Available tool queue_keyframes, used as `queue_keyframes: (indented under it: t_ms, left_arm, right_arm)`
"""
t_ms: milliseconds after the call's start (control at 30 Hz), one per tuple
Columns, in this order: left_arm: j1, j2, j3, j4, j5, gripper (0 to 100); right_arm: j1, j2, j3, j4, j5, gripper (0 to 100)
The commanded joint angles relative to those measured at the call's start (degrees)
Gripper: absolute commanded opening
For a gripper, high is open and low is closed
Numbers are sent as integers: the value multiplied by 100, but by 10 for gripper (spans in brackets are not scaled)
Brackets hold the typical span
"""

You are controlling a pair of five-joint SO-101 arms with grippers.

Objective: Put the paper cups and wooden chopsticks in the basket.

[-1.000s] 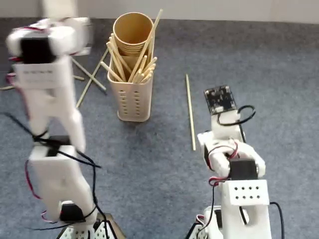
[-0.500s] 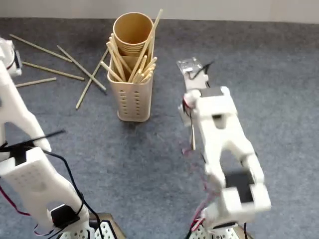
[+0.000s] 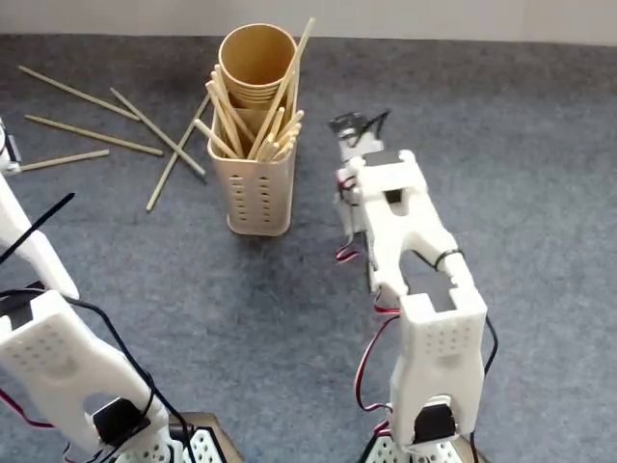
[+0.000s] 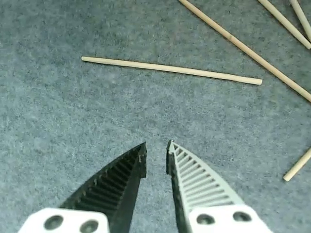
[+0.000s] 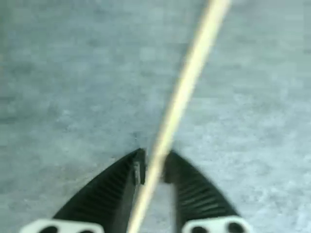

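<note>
Slipping is judged the main risk: the chopstick (image 5: 194,63) is pinched between the right gripper's (image 5: 153,158) narrow jaws with a long end left free, and it could swing against the basket (image 3: 255,198) at upper centre. The left gripper (image 4: 156,145) is barely parted and empty. No writing is legible.

The high camera looks down from above the arms' bases over the grey carpeted worktop (image 3: 540,145). Each wrist camera sits just behind its fingers (image 4: 116,189) (image 5: 112,194), facing down, close in — the right nearest, on a single pale wooden chopstick (image 5: 180,107). Left wrist and high views share the loose pale wooden chopsticks (image 4: 170,69) (image 3: 96,136), far left.
</note>
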Motion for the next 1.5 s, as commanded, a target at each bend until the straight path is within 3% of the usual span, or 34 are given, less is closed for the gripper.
queue_keyframes:
  t_ms: [0,267,400,533,867,1133,1267,1467]
  left_arm:
    - [-57,-57,-13,-53,-44,109]
    - [-22,-57,-13,-79,-44,109]
    - [-13,-48,-4,-88,-44,109]
    - [-4,-48,-4,-88,-44,109]
    - [-136,-40,101,-88,-53,107]
    - [-145,-48,1103,-879,-44,108]
    - [-215,-48,1235,-1143,-44,108]
    - [-251,-48,1244,-1231,-26,111]
  right_arm:
    - [251,-22,-110,4,-35,6]
    - [593,-1569,-1341,497,-431,5]
    - [180,-3143,-2088,470,-536,5]
    - [-409,-4277,-2220,-242,-536,5]
    - [-1771,-4716,-154,-3741,-536,5]
    - [-1666,-4699,2510,-6563,-1389,5]
    - [-1640,-4822,2897,-6457,-1371,9]
    - [-1675,-4919,2905,-5895,-782,140]
